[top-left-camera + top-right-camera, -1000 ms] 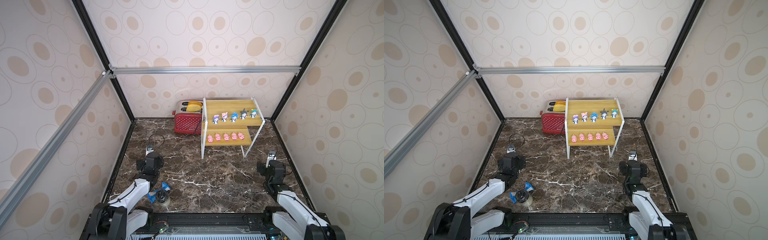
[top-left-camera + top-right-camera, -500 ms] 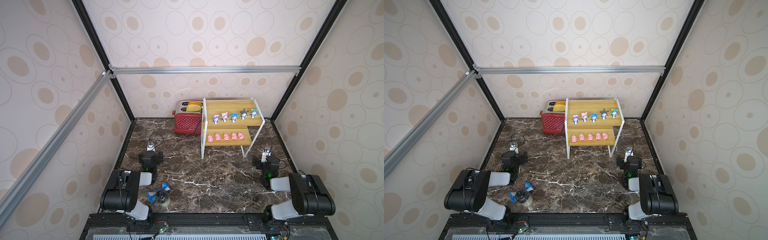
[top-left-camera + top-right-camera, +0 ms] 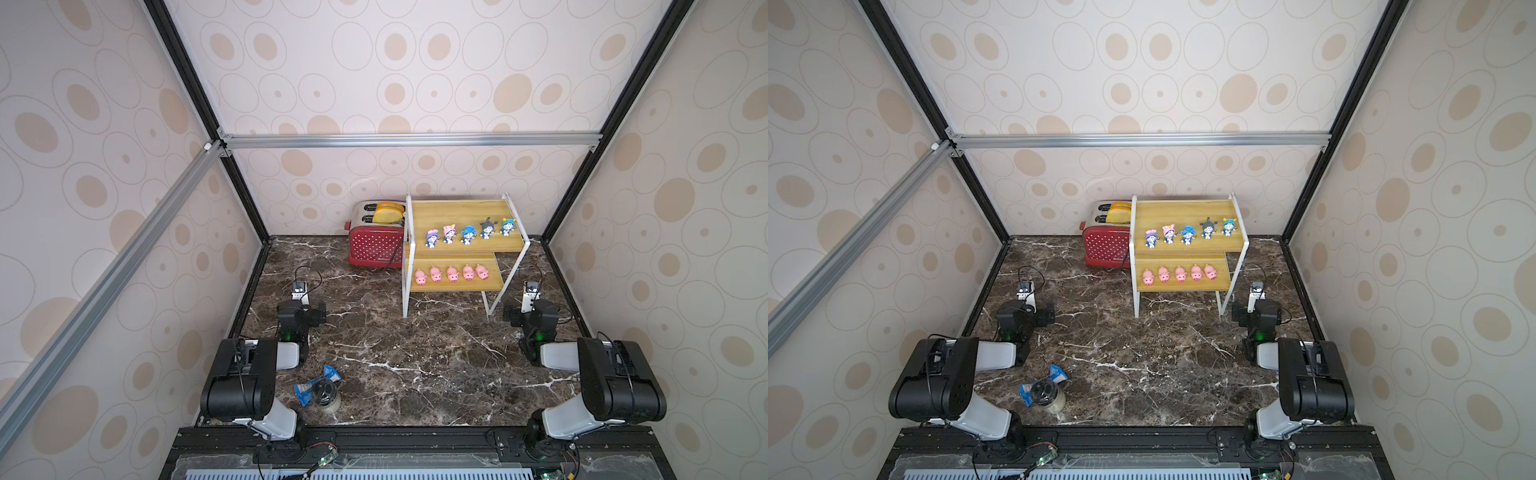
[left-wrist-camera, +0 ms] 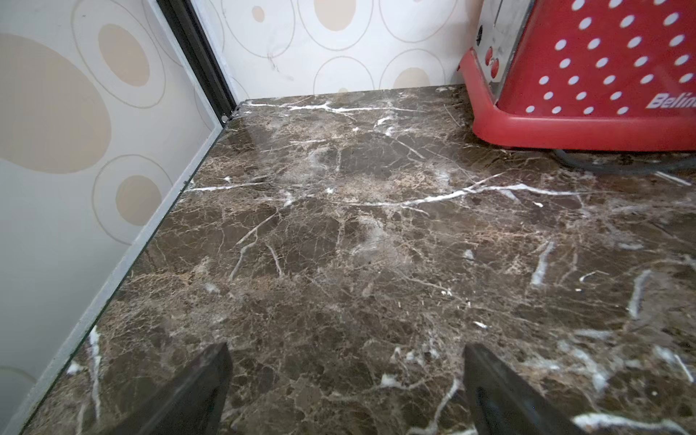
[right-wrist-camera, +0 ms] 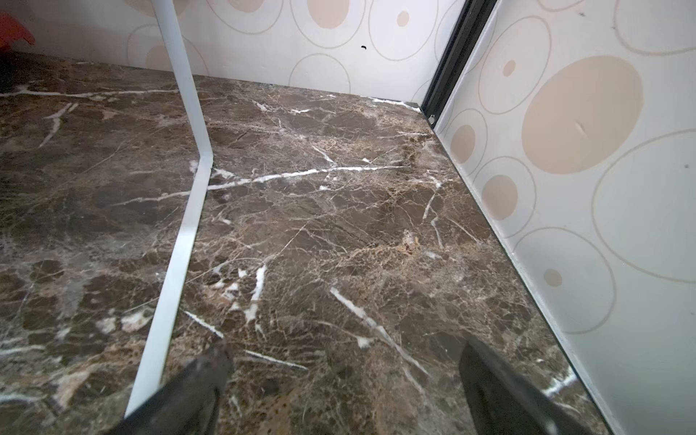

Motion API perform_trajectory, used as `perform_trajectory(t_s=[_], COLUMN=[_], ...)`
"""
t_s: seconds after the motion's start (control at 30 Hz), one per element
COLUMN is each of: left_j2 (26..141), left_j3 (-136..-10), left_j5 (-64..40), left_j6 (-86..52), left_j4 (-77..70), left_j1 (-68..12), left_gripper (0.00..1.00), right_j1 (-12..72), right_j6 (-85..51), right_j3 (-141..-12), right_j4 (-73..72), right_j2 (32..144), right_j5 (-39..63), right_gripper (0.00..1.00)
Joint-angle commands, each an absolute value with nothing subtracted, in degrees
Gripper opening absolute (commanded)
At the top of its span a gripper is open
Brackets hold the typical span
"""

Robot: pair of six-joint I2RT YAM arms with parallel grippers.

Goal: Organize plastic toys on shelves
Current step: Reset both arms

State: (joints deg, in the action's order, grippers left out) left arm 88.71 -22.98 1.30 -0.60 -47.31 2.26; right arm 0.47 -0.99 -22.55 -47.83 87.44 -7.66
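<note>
Yellow-board shelves, two tiers, white frame. Five figurines in row on upper board, five pink pigs in row on lower; none moved over last second. Both arms since moved grippers slightly forward, away from base. Pincers: left gripper wide, empty, over bare marble; right gripper likewise, beside shelf leg. Judgement: sorting done, arms parking.

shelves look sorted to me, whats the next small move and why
Probably no more picking, just stay parked: five pigs line the lower board, five figurines line the upper board, and the left gripper and right gripper are open and empty.
</note>
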Motion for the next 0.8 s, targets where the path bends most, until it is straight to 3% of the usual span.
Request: perform_trajectory(t_s=[0.0,0.77], left_j2=[88.40,88.32], left_j3=[-24.17,-24.17], left_j5=[0.51,0.57], left_j6=[-1.14,-1.06], left_j4=[-48.54,-48.40], left_j1=[2.56,2.64], left_gripper=[0.99,0.99], right_j1=[0.50,0.97], right_j6=[-0.38,1.25], right_j3=[-22.58,-23.73], right_j4=[-47.09,-45.57], right_j2=[87.41,87.80], right_j5=[-7.72,-6.07], right_gripper=[1.00,1.00])
